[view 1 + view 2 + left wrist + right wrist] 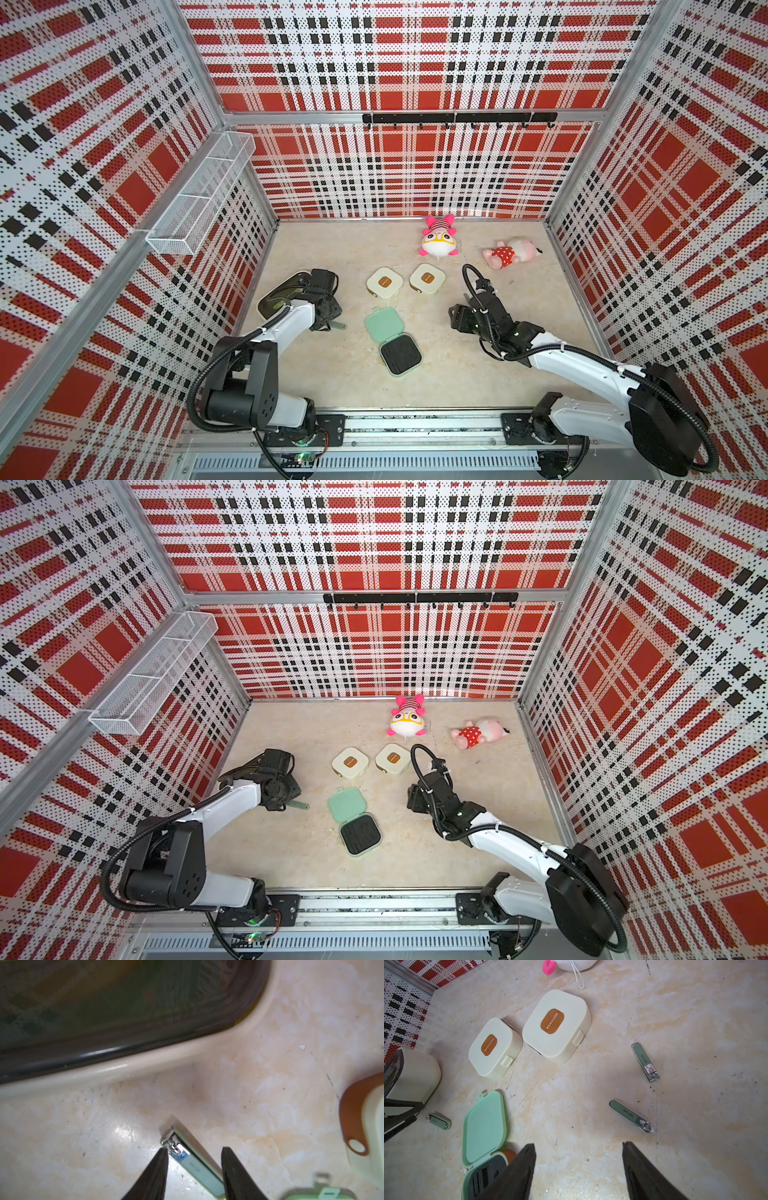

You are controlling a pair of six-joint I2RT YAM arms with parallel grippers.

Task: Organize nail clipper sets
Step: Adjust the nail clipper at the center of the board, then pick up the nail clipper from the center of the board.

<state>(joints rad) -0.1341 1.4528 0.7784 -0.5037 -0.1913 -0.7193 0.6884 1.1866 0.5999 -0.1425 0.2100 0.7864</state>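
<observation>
- Finding the mint green case lying open near the middle of the table, lid flat and black ribbed insert facing up; showing no readable writing.
- Reading "MANICURE" in white capitals on the brown patches of the left-side cream case and the right-side cream case, both sitting closed, side by side, just beyond the mint one.
- Bracketing a small clipper with the left gripper, fingers partly apart and the clipper lying askew between them, just beside the cream bin; not showing whether pinching or merely touching.
- Hovering over bare table with the right gripper, fingers spread wide, gripping nothing.
- Spotting a second clipper and a third clipper lying loose near the right gripper, apart from each other; carrying dark print on their mint faces, too small to read.
- Resting at the table's far side: two pink plush toys, apart from the cases.
</observation>
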